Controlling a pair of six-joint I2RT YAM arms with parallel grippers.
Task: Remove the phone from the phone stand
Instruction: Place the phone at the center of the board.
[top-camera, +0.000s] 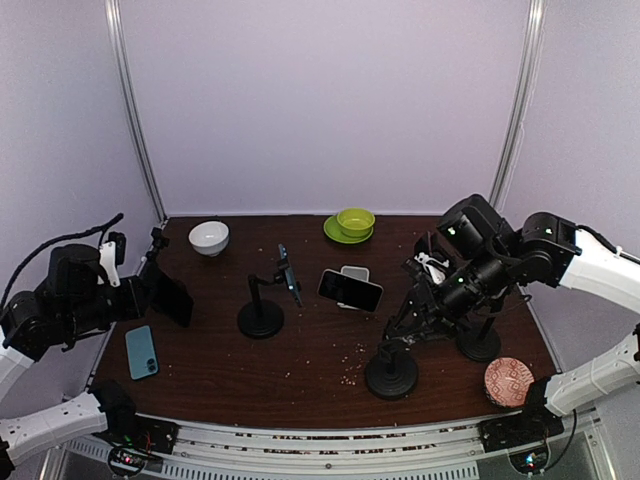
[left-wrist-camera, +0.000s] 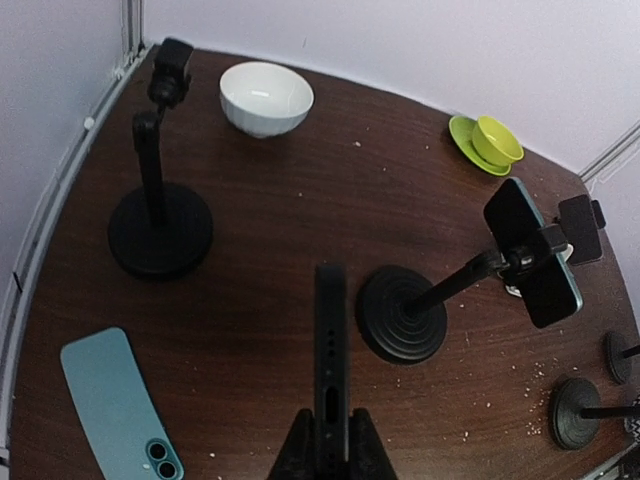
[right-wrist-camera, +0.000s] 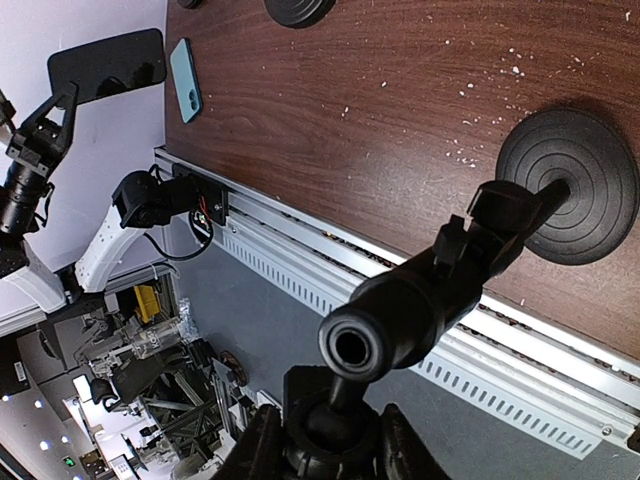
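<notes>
My left gripper is shut on a black phone, which shows edge-on and held above the table. In the top view that phone hangs at the left, near an empty phone stand with a bare clamp. My right gripper is shut on the ball head of another phone stand, which leans over its round base. In the top view this gripper sits above that base. A middle stand holds a dark phone in its clamp.
A teal phone lies flat at the front left. Another phone leans on a white holder at the centre. A white bowl and a green bowl on a plate stand at the back. A patterned bowl and another stand base are on the right.
</notes>
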